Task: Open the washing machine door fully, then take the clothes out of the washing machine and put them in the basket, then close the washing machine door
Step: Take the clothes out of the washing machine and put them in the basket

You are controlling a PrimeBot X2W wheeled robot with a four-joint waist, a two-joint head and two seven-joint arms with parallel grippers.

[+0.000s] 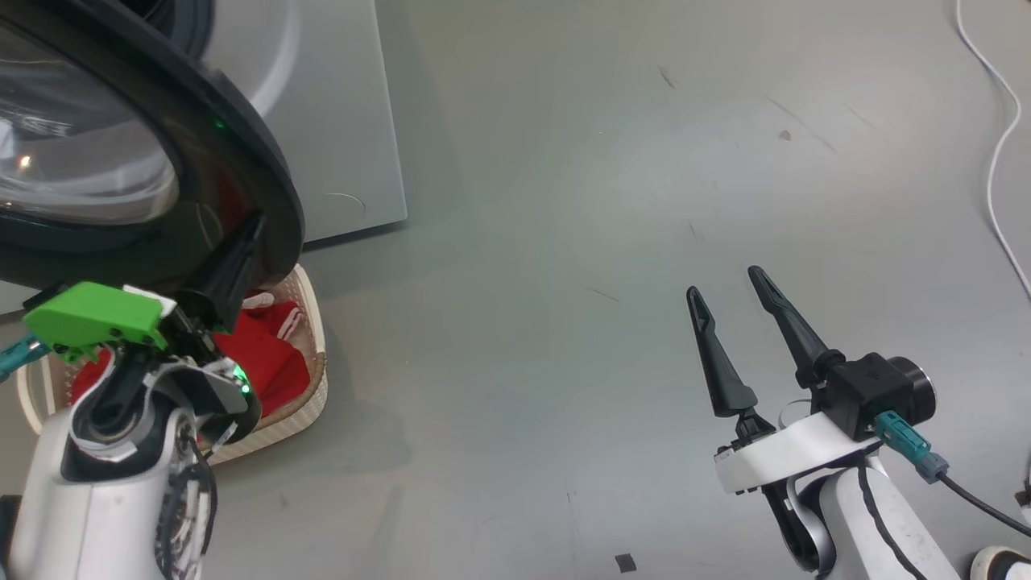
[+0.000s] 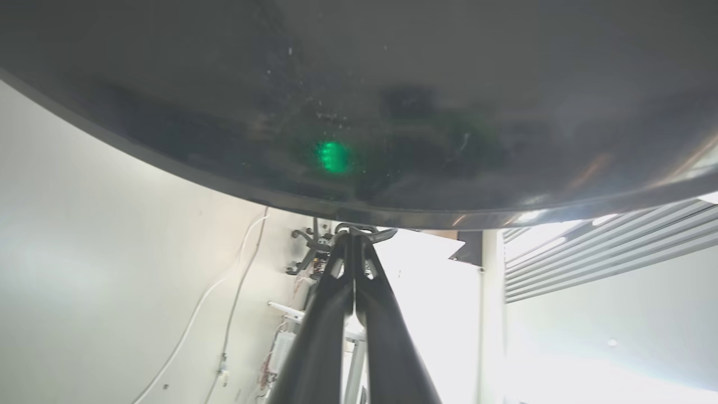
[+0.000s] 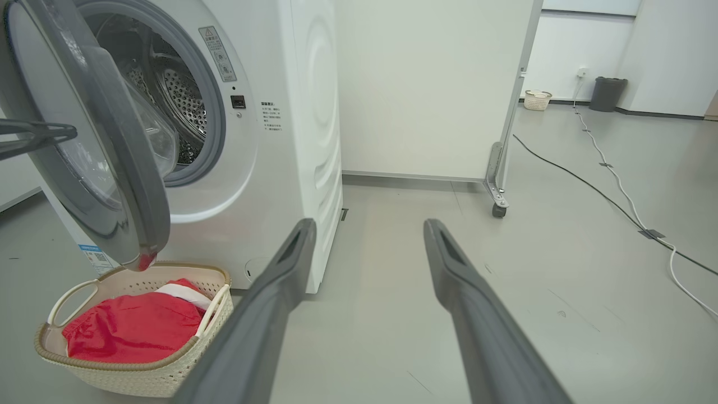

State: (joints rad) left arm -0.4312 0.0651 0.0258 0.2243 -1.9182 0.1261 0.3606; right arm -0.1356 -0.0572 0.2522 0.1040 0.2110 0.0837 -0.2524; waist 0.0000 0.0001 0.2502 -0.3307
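The washing machine (image 3: 269, 168) is white, its drum (image 3: 182, 95) perforated steel; the washing machine door (image 1: 250, 161) has a glossy black ring; the clothes (image 3: 134, 328) are bright red with white stripes; the basket (image 3: 140, 379) is cream, perforated, with a brown woven-look rim; the floor (image 1: 564, 242) is plain grey; the cable (image 1: 993, 173) is white.

Red clothes (image 1: 272, 364) in the basket (image 1: 319, 379) beneath the washing machine door (image 1: 242, 161), closed left fingers (image 1: 232, 270) at its rim
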